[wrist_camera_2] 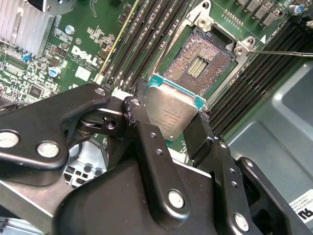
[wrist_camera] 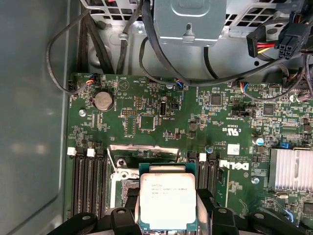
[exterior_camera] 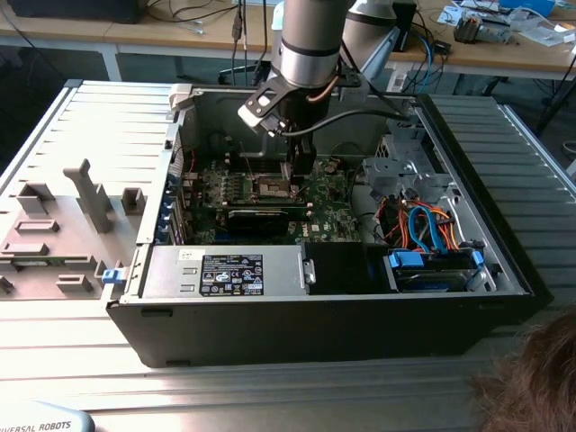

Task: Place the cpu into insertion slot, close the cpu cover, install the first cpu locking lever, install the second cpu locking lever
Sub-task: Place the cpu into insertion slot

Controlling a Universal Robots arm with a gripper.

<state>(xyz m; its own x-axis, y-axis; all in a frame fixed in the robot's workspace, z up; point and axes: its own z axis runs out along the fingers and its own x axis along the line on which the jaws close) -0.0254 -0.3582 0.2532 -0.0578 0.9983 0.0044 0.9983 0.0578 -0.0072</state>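
Note:
My gripper [exterior_camera: 301,176] reaches down into the open computer case, over the motherboard. It is shut on the cpu [wrist_camera_2: 172,111], a small silvery square chip on a green carrier, held by two opposite edges between black fingers [wrist_camera_2: 136,117]. The chip hangs tilted a little above and beside the insertion slot [wrist_camera_2: 198,66], whose bare pin field is uncovered. In the first wrist view the cpu [wrist_camera: 167,200] hides most of the slot. The cpu cover [wrist_camera: 142,149], a thin silvery frame, stands raised at the slot's far edge. A thin wire lever [wrist_camera_2: 281,52] sticks out sideways from the slot.
Black memory slots [wrist_camera_2: 146,39] flank the socket on both sides. A finned heatsink [wrist_camera: 293,169], a black graphics card [exterior_camera: 261,218], the grey power supply box [exterior_camera: 225,270] and a cabled drive cage [exterior_camera: 432,243] crowd the case. A person's hair [exterior_camera: 531,378] shows at the exterior view's right.

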